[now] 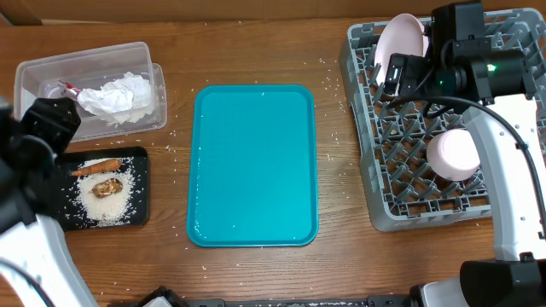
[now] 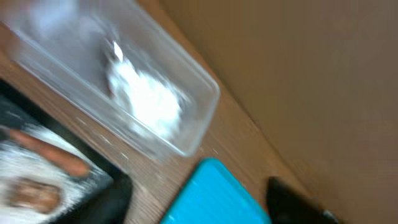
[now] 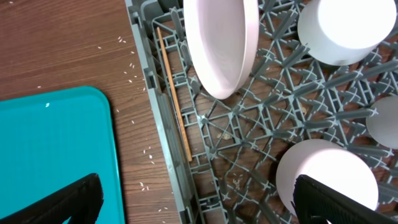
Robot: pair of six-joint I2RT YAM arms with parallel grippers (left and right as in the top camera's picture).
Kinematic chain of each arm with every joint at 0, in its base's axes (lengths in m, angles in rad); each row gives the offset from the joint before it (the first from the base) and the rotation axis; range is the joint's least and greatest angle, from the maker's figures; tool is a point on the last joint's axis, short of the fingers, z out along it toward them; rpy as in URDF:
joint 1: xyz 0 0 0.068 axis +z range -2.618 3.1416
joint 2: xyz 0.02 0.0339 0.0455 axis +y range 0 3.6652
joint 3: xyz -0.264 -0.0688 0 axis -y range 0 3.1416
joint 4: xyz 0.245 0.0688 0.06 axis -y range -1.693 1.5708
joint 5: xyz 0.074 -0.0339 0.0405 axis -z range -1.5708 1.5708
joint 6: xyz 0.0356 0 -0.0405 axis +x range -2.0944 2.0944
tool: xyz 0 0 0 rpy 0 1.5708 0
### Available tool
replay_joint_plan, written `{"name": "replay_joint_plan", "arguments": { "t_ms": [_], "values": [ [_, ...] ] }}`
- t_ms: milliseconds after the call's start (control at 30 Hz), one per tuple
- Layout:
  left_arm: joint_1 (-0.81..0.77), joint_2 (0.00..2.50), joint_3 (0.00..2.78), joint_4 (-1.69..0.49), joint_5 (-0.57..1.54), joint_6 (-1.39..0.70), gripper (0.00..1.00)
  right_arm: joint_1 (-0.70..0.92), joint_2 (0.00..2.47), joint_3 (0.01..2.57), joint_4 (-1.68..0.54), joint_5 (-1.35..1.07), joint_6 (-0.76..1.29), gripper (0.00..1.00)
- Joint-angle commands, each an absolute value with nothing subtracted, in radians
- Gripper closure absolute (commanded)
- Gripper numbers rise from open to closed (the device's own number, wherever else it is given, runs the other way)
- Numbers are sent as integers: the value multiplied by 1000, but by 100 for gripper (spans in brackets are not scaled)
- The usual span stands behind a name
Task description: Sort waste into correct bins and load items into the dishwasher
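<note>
One plate [image 3: 221, 43] stands on edge in the rack [image 3: 249, 118] so it drains. My right tool [image 3: 198, 182] hovers spread wide, empty. My left tool [image 1: 49, 121] is opening, also empty.

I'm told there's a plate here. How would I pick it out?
Find the grey dish rack on the right of the table. At its far end, the pink plate stands on edge among the prongs. The other pale dishes are rounded bowls; this alone is a thin, flat disc.
</note>
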State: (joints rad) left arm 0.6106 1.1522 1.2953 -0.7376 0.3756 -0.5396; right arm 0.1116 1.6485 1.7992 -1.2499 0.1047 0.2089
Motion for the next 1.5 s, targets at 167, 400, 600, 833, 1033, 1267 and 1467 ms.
{"name": "replay_joint_plan", "arguments": {
  "t_ms": [167, 400, 600, 833, 1033, 1267, 1467],
  "values": [
    [615, 1009, 1314, -741, 173, -493, 0, 110, 1646, 1800, -1231, 111, 210, 0],
    [615, 1057, 1314, -778, 177, -494, 0, 110, 1636, 1802, -1334, -109, 211, 0],
    [615, 1117, 1314, -808, 176, -494, 0, 114, 1576, 1802, -1366, -181, 260, 0],
    [615, 1214, 1314, -808, 176, -494, 0, 114, 1318, 1802, -1370, -16, 259, 0],
    [615, 1309, 1314, -808, 176, -494, 0, 114, 1095, 1801, -1470, 91, 259, 0],
    [615, 1434, 1314, -808, 176, -494, 0, 114, 897, 1801, -1645, 146, 259, 0],
    [615, 1544, 1314, -808, 176, -494, 0, 114, 805, 1801, -1694, 214, 260, 0]
  ]
}}
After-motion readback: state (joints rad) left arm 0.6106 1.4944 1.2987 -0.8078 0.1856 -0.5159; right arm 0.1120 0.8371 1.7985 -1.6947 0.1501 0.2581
